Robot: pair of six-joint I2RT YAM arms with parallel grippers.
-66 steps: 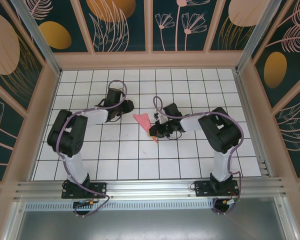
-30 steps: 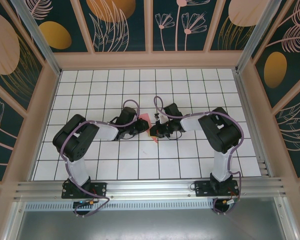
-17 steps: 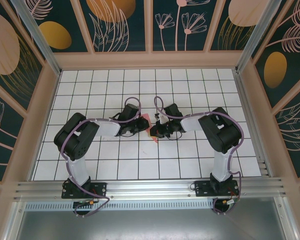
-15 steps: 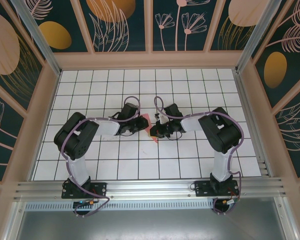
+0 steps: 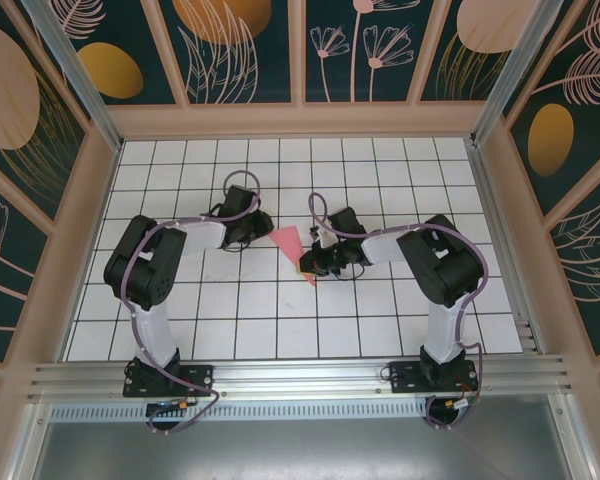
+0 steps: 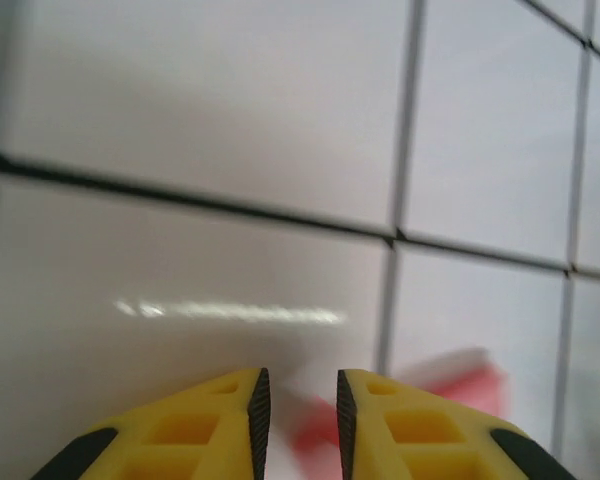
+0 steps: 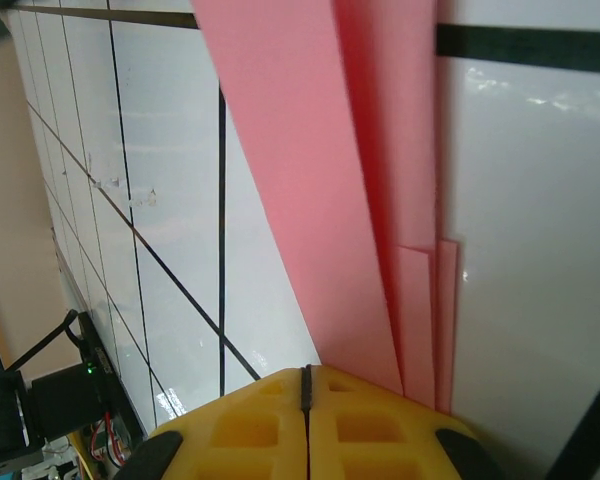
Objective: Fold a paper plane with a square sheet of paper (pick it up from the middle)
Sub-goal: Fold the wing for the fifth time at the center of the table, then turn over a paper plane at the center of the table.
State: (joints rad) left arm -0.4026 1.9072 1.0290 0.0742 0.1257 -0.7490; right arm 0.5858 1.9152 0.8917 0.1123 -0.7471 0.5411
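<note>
left arm (image 5: 145, 265), right arm (image 5: 442, 262): black joints, white links | cables (image 5: 313, 208): purple | gripper fingers (image 6: 200, 425): yellow, black pads

Folded paper (image 5: 286, 240) flat on surface (image 5: 380, 170), near its middle. Left pincer (image 5: 259, 231) just left of paper. Right pincer (image 5: 310, 262) at paper's near right end, tips against it. Arm bases side by side at surface's near edge, paper lying between the arms.
</note>
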